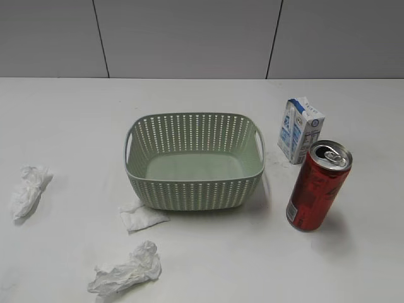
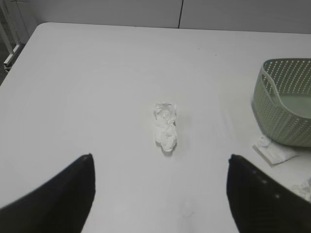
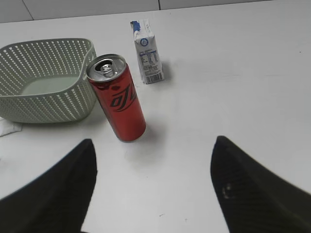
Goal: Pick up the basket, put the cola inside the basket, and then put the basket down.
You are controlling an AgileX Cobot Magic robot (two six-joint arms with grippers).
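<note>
The pale sage-green basket [image 1: 193,187] stands empty on the white table at the middle; it also shows in the left wrist view [image 2: 282,121] and the right wrist view [image 3: 46,104]. The red cola can [image 1: 317,186] stands upright to the basket's right, apart from it, and shows in the right wrist view [image 3: 118,99]. My left gripper [image 2: 159,162] is open and empty above bare table, left of the basket. My right gripper [image 3: 153,148] is open and empty, short of the can. Neither gripper shows in the exterior view.
A blue-and-white carton [image 1: 300,129] stands behind the can. Crumpled white tissues lie at the far left [image 1: 28,189], at the basket's front left corner [image 1: 142,218] and at the front [image 1: 126,270]. One tissue [image 2: 165,127] lies ahead of my left gripper.
</note>
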